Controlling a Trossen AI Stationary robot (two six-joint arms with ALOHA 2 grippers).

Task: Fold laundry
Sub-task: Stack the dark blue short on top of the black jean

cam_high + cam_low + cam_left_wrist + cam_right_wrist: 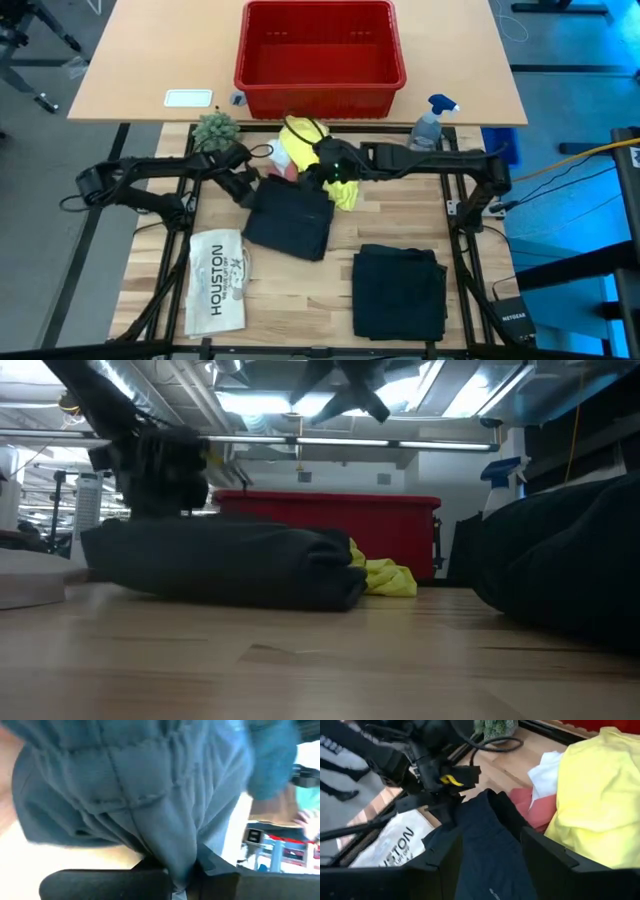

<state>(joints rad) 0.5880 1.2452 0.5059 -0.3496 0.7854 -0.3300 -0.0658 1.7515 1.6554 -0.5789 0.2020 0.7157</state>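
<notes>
Left claw (243, 183) clamped tight on dark trousers (290, 218) mid-table, right claw (490, 851) part-open well above them, gripping nothing, yellow T-shirt (300, 150) just beside.

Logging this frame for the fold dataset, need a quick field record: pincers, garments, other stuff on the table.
left pincer: shut on the dark trousers, pinching their edge
right pincer: open, in the air above the same trousers
dark trousers: roughly folded at table centre
yellow T-shirt: crumpled, behind the trousers
pink cloth: beside the yellow T-shirt
white cloth: partly under the yellow T-shirt
folded dark garment: front right, untouched
HOUSTON item: flat, front left
red basket: on the back table
spray bottle: right of basket
</notes>
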